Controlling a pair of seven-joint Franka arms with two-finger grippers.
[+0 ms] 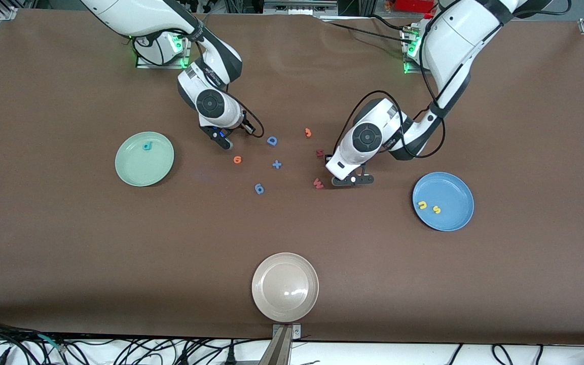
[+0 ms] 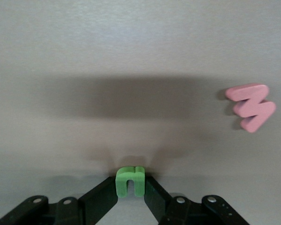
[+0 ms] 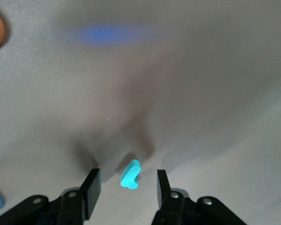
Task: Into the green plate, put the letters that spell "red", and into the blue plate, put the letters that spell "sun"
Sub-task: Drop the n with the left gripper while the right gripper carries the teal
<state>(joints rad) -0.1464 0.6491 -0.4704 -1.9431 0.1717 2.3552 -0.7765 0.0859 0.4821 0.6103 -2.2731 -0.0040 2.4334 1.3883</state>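
Left gripper (image 2: 130,187) is down at the table, centre-right of the front frame, fingers pinching the green "n" (image 2: 130,180) between their tips. The red "W" (image 1: 318,183) lies just beside it; a dark red "M" (image 1: 321,153) sits slightly higher in frame.

Right gripper (image 3: 125,183) is down at the table, upper centre of the front frame, fingers spread either side of the teal "r" (image 3: 130,174), not touching it as far as the wrist view shows.

Green plate (image 1: 135,172), mid-left of frame, holds the teal "d" (image 1: 146,146). Blue plate (image 1: 449,215), mid-right, holds the yellow "u" (image 1: 422,205) and yellow "s" (image 1: 437,209). Orange "e" (image 1: 238,159) lies on the table near frame centre, just below the right gripper.
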